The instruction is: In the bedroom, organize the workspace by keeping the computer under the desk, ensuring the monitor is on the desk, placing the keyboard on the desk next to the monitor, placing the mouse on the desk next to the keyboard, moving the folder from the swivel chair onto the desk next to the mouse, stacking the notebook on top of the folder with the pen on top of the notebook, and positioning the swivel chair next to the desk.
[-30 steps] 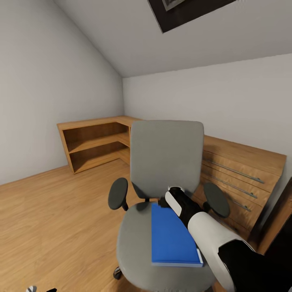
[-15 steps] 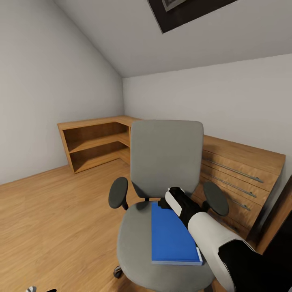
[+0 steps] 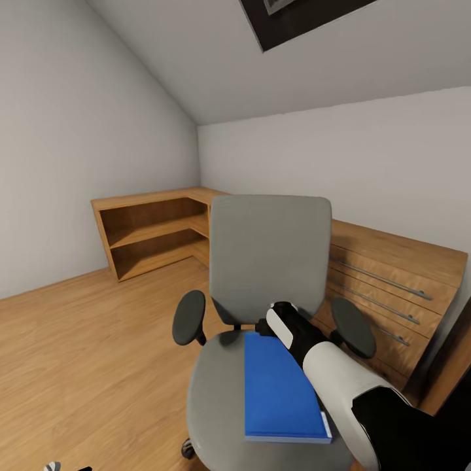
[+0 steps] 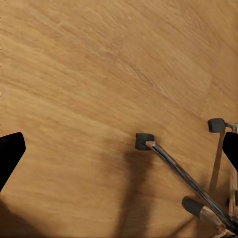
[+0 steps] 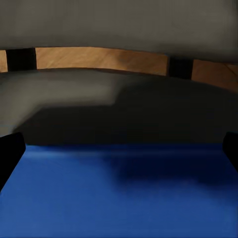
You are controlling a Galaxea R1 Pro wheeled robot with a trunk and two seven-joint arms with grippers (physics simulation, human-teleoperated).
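Thin bright blue rectangular folder (image 3: 280, 388) lies flat lower centre on the grey upholstered swivel chair (image 3: 267, 261) seat, right claw (image 5: 119, 148) spread wide just above its far edge, likely lining up a pickup; left claw (image 4: 119, 151) spread over light wood floor (image 4: 84, 74).

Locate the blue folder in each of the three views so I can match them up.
Head view: folder lies flat on the swivel chair seat, right of centre, under the right arm.
Left wrist view: not in it.
Right wrist view: folder spans the lower half.
Shared landmark: the swivel chair's grey seat.
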